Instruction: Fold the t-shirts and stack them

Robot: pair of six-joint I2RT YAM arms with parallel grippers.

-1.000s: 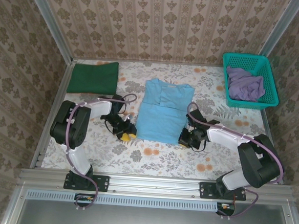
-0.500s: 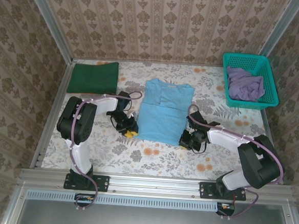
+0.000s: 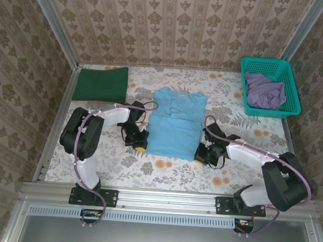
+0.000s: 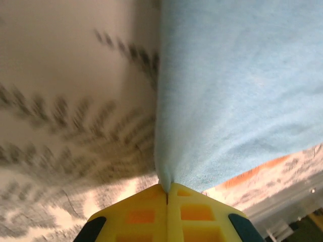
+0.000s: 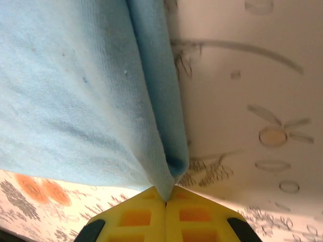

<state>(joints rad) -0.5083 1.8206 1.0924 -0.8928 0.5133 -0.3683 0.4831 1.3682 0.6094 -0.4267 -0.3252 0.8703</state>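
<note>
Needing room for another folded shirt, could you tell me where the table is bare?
Bare: the back strips between green shirt, blue shirt and basket. Crowded: the blue shirt's near corners, pinched by left tool and right tool.

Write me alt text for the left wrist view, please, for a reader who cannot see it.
The yellow left claw is shut on a corner of the light blue t-shirt, which spreads away over the floral tablecloth.

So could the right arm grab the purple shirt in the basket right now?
Probably not yet: the right gripper is shut on the light blue t-shirt. Otherwise the way to the purple t-shirt looks free.
</note>
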